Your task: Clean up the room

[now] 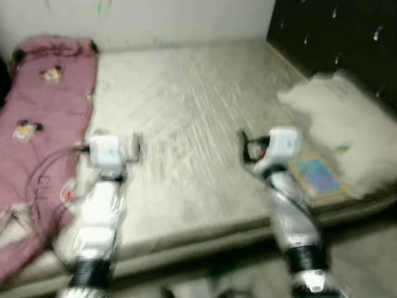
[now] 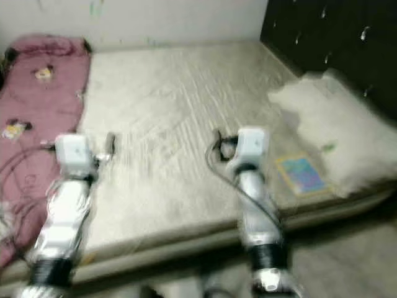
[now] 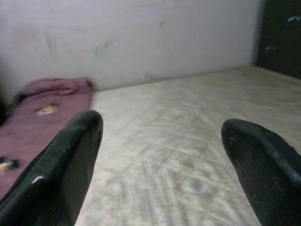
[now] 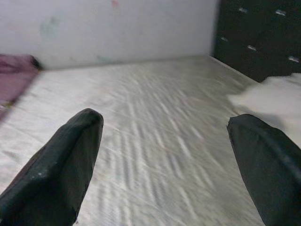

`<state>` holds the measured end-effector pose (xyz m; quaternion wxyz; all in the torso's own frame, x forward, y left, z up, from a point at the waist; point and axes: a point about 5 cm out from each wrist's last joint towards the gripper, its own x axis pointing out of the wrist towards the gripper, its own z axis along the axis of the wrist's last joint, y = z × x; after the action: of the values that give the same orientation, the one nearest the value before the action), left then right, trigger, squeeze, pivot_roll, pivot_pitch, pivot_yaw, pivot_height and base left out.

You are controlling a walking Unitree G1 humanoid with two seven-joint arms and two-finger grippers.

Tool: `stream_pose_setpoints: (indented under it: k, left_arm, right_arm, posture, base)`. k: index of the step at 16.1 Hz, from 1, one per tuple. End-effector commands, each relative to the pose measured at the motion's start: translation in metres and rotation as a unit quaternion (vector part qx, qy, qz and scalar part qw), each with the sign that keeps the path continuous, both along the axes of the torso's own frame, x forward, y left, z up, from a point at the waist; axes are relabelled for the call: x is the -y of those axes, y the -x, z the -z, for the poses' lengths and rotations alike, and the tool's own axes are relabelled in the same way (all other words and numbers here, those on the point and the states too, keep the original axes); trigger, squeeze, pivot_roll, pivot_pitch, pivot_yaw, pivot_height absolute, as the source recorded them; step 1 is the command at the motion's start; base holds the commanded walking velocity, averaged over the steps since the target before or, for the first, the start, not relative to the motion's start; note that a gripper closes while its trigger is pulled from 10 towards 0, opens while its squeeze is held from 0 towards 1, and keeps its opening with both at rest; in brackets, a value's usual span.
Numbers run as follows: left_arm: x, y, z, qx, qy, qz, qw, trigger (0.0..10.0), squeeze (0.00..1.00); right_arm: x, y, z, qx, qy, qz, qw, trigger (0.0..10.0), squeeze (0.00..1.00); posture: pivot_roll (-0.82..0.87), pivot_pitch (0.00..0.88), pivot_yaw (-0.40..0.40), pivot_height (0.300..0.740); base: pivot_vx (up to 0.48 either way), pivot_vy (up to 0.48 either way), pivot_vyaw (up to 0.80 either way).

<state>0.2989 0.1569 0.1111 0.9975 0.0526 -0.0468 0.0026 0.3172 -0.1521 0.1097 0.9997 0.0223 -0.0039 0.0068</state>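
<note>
A bare, pale mattress (image 1: pixel 186 93) lies in front of me. A pink blanket (image 1: pixel 43 118) with small cartoon prints is spread along its left side. On the right rests a white pillow (image 1: pixel 338 121), and a colourful book (image 1: pixel 316 176) lies by its near edge. My left gripper (image 3: pixel 162 127) hovers open over the mattress beside the blanket, holding nothing. My right gripper (image 4: pixel 164 122) is open too, just left of the book, with nothing between its fingers. The picture is blurred.
A dark padded headboard (image 1: pixel 335 37) rises along the right side and a white wall (image 1: pixel 155 18) closes the far end. Thin cables (image 1: pixel 37 180) loop over the blanket near my left arm. The floor (image 1: pixel 366 248) shows below the mattress's near edge.
</note>
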Motion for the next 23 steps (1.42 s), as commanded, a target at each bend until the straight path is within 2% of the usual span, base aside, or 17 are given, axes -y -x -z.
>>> stream_pose_setpoints:
  k: [1,5,8,23]
  left_arm:
    - [-0.0094,-0.0004,-0.0012,-0.001,-0.006,-0.014,1.000,10.0,0.00]
    - [-0.0109,-0.0005,-0.0010,-0.003,-0.003,-0.018,1.000,10.0,0.00]
    - [-0.0101,-0.0014,-0.0009,-0.005,-0.002,-0.017,1.000,10.0,0.00]
    - [-0.0112,-0.0020,0.0008,-0.012,0.005,-0.022,1.000,10.0,0.00]
  right_arm:
    - [-0.0047,-0.0029,-0.0083,0.014,-0.004,-0.004,1.000,10.0,0.00]
    - [-0.0065,-0.0030,-0.0089,0.016,0.001,-0.010,1.000,10.0,0.00]
    - [-0.0070,-0.0033,-0.0096,0.018,0.004,-0.012,1.000,10.0,0.00]
    - [-0.0077,-0.0036,-0.0080,0.015,0.005,-0.013,1.000,10.0,0.00]
  posture:
    - [0.02,0.000,-0.007,0.740]
    - [0.02,0.000,-0.007,0.740]
    - [0.02,0.000,-0.006,0.740]
    - [0.02,0.000,-0.005,0.740]
  base:
    - [0.000,0.480,0.00]
    - [0.000,0.480,0.00]
    - [0.000,0.480,0.67]
    - [0.000,0.480,0.00]
